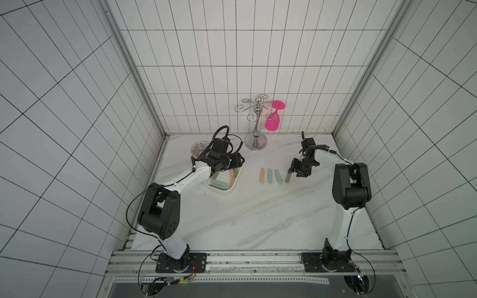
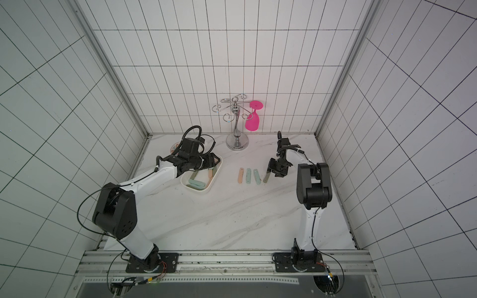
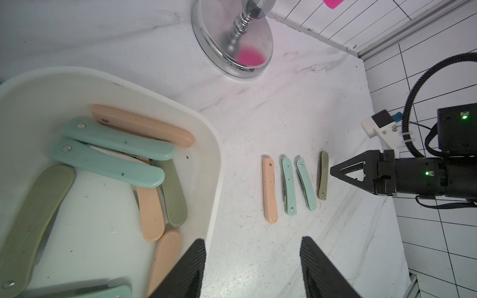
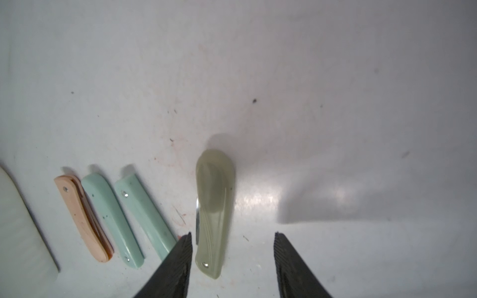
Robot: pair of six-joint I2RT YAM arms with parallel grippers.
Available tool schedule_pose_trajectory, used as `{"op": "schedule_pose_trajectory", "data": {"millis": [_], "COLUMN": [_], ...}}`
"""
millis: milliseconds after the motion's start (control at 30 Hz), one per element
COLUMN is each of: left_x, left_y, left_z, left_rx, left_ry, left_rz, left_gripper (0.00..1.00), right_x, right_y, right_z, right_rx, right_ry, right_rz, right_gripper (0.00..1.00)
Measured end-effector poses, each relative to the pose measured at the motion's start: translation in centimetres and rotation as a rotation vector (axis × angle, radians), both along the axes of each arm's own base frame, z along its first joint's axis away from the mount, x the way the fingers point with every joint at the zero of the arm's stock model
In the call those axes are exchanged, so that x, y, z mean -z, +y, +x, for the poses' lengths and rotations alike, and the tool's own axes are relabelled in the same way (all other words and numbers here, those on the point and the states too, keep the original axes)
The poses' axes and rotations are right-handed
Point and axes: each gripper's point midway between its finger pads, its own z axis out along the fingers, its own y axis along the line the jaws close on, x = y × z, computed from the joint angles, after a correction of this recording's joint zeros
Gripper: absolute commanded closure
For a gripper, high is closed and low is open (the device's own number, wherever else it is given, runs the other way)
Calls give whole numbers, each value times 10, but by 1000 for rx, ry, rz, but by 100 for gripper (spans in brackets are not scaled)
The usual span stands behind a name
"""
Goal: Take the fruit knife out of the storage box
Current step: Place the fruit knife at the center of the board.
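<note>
The white storage box sits at the left of the marble table and holds several folded fruit knives in peach, teal and olive. My left gripper hovers open over the box's right rim, with nothing between its fingers. To the right of the box, a row of folded knives lies on the table: a peach one, two teal ones and an olive one. My right gripper stands open over the olive knife's near end. That knife lies on the table close to one finger.
A chrome glass rack stands at the back centre, with a pink glass hanging from it. A small patterned bowl sits behind the left arm. Tiled walls close in the table on three sides.
</note>
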Motion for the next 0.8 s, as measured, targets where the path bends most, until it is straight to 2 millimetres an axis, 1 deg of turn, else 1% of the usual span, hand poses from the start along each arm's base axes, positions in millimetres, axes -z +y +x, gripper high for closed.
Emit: {"op": "schedule_pose_trajectory", "data": {"millis": [100,200,233,333,467,533,633,800], "left_x": [2,3,4,4,5,5,5,5], "left_y": [2,4,4,5,5,6,7,8], "left_z": [0,0,0,0,-1,0,0,0], "left_rx": [-4,-7,-7,-7,-5,-6,-7,-9], "left_ry": [-2,0,0,2,2,1,1,1], "left_rz": [15,27,29,32,36,37,38,38], "left_gripper": [38,38,38,38,38,38,38,38], "right_x": [3,13,13,15,17,18,17,17], "right_y": [3,8,9,12,15,15,19,29], "right_z": [6,7,8,9,9,9,11,13], "right_rx": [-10,-28,-35,-52,-76,-85,-108,-166], "right_ry": [-7,11,11,10,19,24,23,9], "right_rz": [-25,-61,-76,-106,-134,-146,-155,-187], "right_gripper": [47,50,52,65,75,76,82,84]}}
